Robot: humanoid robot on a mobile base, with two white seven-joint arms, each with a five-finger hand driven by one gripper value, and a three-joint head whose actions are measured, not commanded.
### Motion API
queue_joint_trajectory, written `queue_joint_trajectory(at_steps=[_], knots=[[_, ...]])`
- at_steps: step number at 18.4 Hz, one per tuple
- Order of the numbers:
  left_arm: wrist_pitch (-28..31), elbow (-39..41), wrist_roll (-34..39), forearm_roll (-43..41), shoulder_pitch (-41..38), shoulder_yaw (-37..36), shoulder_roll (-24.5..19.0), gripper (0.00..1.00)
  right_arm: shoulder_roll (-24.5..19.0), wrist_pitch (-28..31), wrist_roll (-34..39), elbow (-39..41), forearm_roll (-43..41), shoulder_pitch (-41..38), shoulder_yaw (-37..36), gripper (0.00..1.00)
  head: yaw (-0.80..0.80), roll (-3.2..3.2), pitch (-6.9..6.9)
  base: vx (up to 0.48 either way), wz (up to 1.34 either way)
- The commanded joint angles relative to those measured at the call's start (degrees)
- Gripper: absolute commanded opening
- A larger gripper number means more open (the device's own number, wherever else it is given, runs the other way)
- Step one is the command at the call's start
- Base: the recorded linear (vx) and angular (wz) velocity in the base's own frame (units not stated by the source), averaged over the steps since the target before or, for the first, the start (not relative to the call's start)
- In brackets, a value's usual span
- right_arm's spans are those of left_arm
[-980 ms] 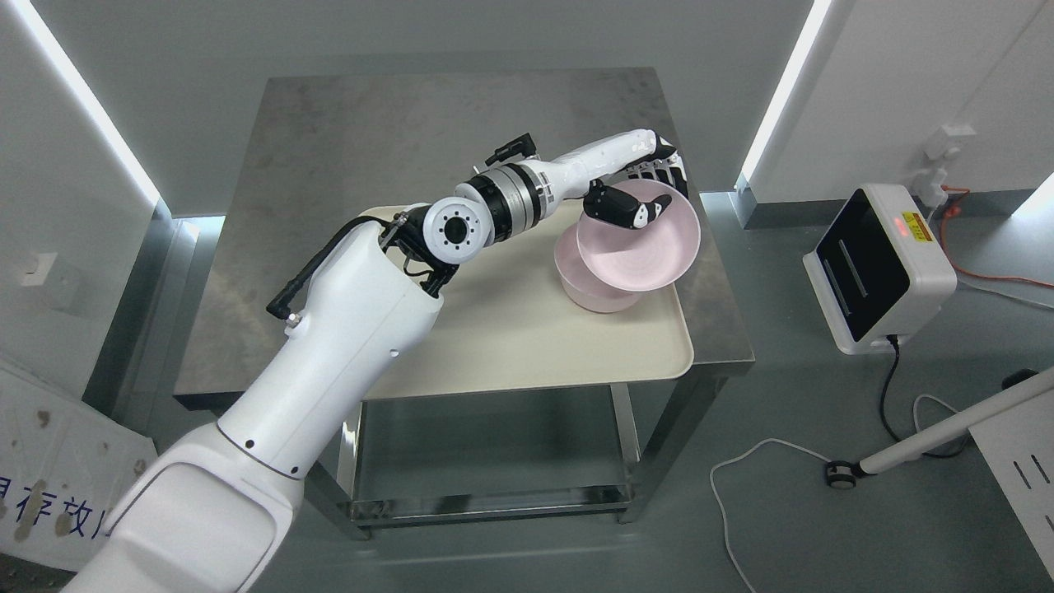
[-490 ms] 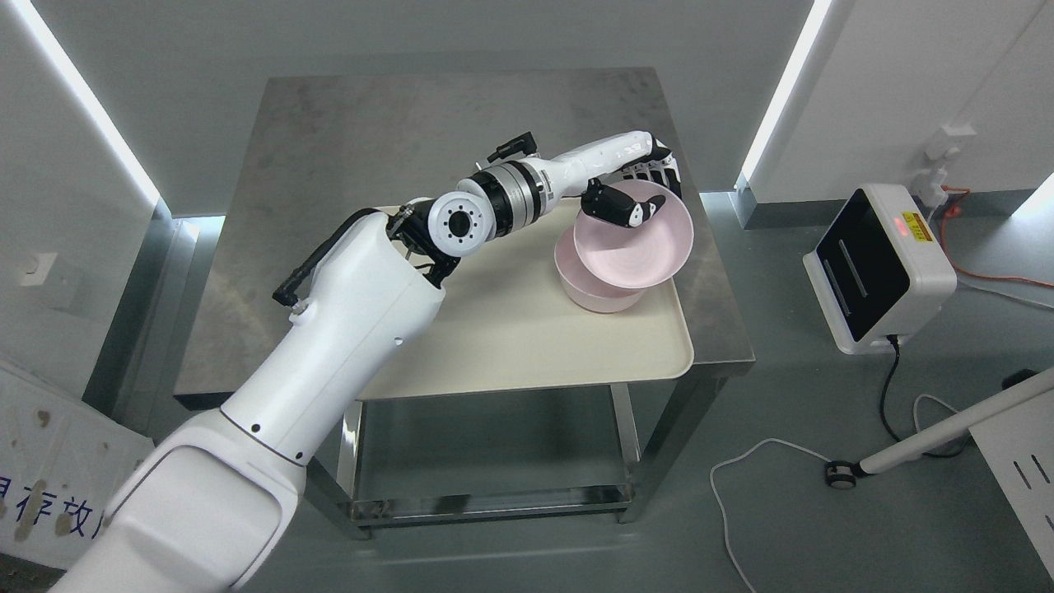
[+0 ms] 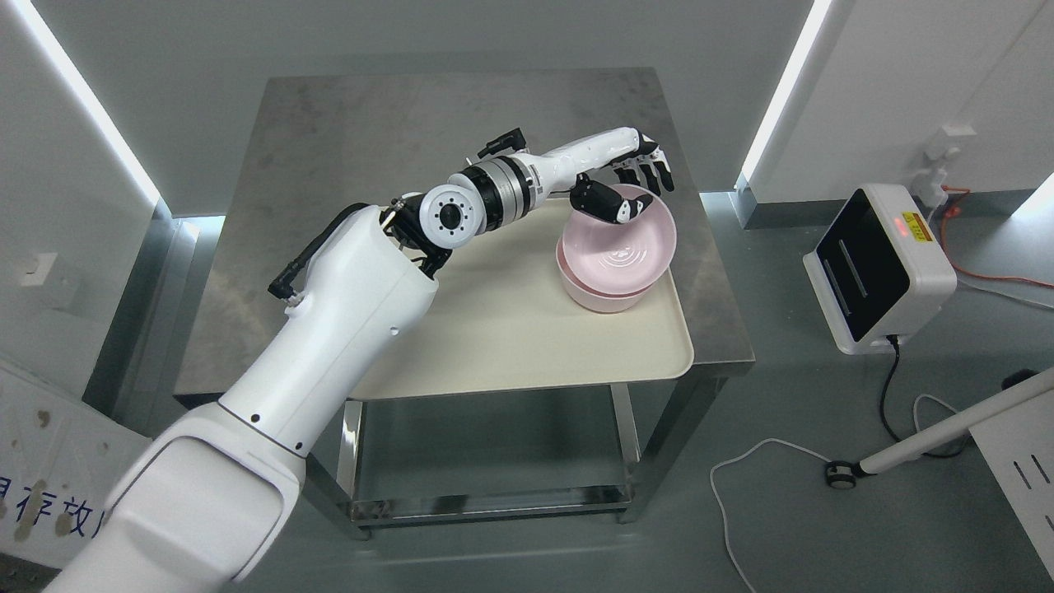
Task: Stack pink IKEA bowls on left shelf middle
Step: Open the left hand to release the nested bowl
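— How many bowls do you count from where you sit?

— I count two pink bowls: an upper pink bowl (image 3: 619, 251) and a lower pink bowl (image 3: 599, 296) beneath it.

— Trays?

— One cream tray (image 3: 527, 338), on one steel table (image 3: 346, 156).

— Robot arms?

— I see one, the left arm (image 3: 329, 329), with one hand, the left hand (image 3: 626, 177).

— Anything off the table?

— One white device with a dark screen (image 3: 877, 268) on the floor, two white cables (image 3: 741, 461), one orange cable (image 3: 988, 268), and one wall socket (image 3: 947, 142). Two light strips (image 3: 782, 91) run up the walls.
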State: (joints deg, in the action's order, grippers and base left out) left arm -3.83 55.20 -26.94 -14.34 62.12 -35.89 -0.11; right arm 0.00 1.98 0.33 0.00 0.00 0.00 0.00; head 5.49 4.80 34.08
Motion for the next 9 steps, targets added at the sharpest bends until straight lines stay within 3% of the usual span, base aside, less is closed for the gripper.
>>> queue_joint_trajectory(at_steps=[1, 5, 7, 9], knots=[[-2.22, -2.38, -0.22, 0.1, -0.5, 3.18, -0.89, 0.45, 1.0, -0.05, 0.02, 1.93, 0.0, -1.67, -0.62, 1.0, 0.0, 0.0, 0.0, 0.0, 0.0], [-6.97, 4.01, -0.3, 0.28, -5.06, 15.98, -0.89, 0.54, 1.0, -0.05, 0.02, 1.93, 0.0, -1.67, -0.7, 1.0, 0.0, 0.0, 0.0, 0.0, 0.0], [-9.78, 14.87, -3.71, 0.46, -11.72, 27.3, -0.89, 0.55, 1.0, -0.05, 0.02, 1.93, 0.0, -1.67, -0.62, 1.0, 0.0, 0.0, 0.0, 0.0, 0.0], [-10.49, 23.07, -8.72, 0.46, -17.7, 33.23, -0.89, 0.6, 1.0, -0.05, 0.02, 1.93, 0.0, -1.67, -0.62, 1.0, 0.0, 0.0, 0.0, 0.0, 0.0]])
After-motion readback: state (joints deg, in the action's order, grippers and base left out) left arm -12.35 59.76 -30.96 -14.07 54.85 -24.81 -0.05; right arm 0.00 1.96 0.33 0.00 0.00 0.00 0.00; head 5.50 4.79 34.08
